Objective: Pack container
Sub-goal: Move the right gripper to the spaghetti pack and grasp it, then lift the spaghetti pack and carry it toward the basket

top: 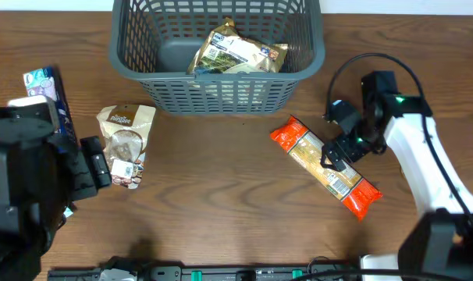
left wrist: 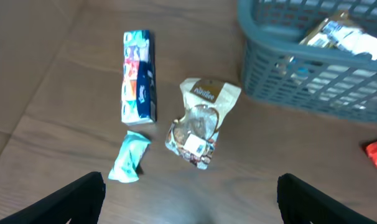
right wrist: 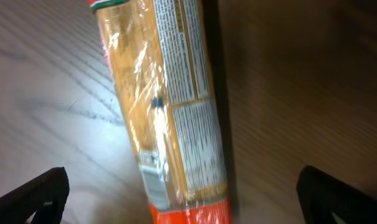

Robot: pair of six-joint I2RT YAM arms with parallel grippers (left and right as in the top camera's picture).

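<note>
ROBOTICS LAB: Two jointed machine arms, a black left arm and a white right arm, stand at a wood-grain bench against a plain pale wall. A black cable loops off the right arm, where a green light glows, and a dark equipment rail lines the bench's near edge. Grocery goods, including a pasta packet and a snack pouch, lie spaced apart beside a grey slotted container.

the container is cut off by the overhead view's top edge, its far wall only partly seen; the left arm hides part of the blue pack; in the right wrist view the orange-ended packet runs past top and bottom edges, its print too blurred to read
</note>
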